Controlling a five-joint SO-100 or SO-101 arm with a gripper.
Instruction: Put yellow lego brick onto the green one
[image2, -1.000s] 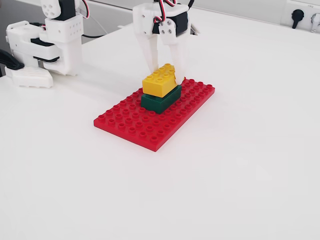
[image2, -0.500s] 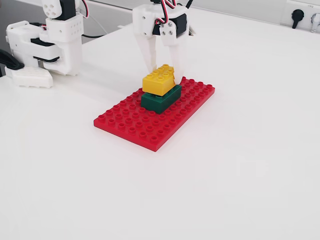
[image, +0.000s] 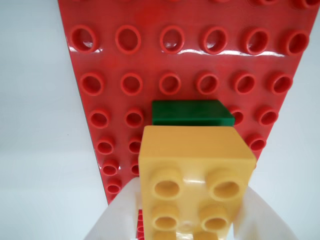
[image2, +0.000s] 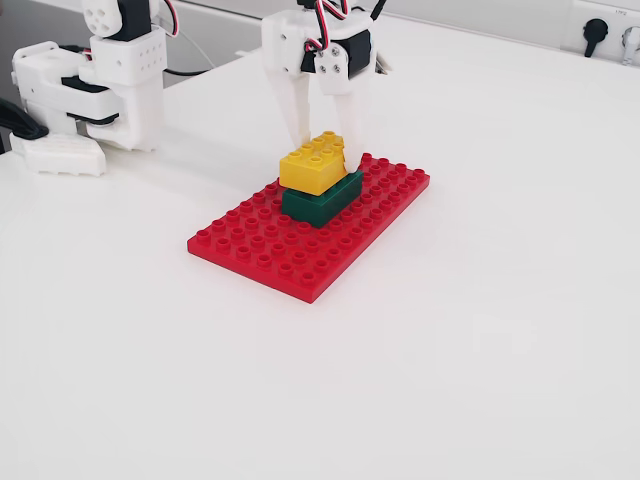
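The gripper (image2: 322, 140), closed on the yellow lego brick (image2: 313, 163), holds it on top of the green one (image2: 322, 199) near the middle of the red baseplate (image2: 300, 245), so it should square the edges and press straight down before letting go.

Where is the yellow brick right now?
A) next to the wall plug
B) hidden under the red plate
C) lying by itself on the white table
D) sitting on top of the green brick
D: in the fixed view the yellow brick sits on the green brick, which stands on the red plate, with the tool around it.
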